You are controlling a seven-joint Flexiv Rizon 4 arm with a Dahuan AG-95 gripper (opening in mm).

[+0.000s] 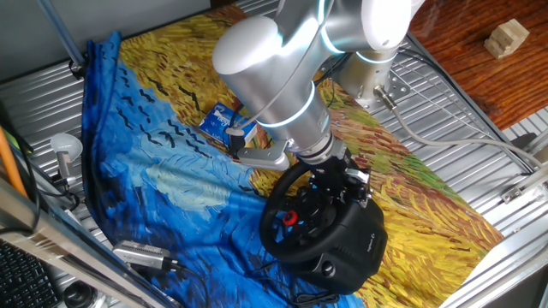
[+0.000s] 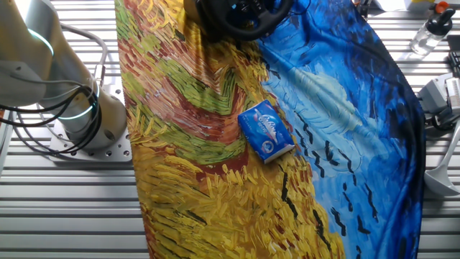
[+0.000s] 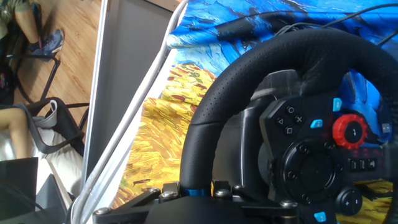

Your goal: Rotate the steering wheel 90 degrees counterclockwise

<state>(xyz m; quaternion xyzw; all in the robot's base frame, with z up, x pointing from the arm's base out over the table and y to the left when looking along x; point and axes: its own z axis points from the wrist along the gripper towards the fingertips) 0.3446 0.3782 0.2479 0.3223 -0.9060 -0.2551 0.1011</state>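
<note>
Pincer (image 1: pixel 336 175) at round, grained steering wheel (image 3: pixel 249 81)

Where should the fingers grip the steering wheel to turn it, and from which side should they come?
Grip the thick round rim of the steering wheel, not the hub. Come from the front, facing the wheel, with one finger inside and one outside the rim; the open gaps beside the hub allow this.

Ribbed metal table (image 1: pixel 479 128) (painted cloth (image 1: pixel 171 162) over it), wooden floor (image 1: pixel 462 43).
</note>
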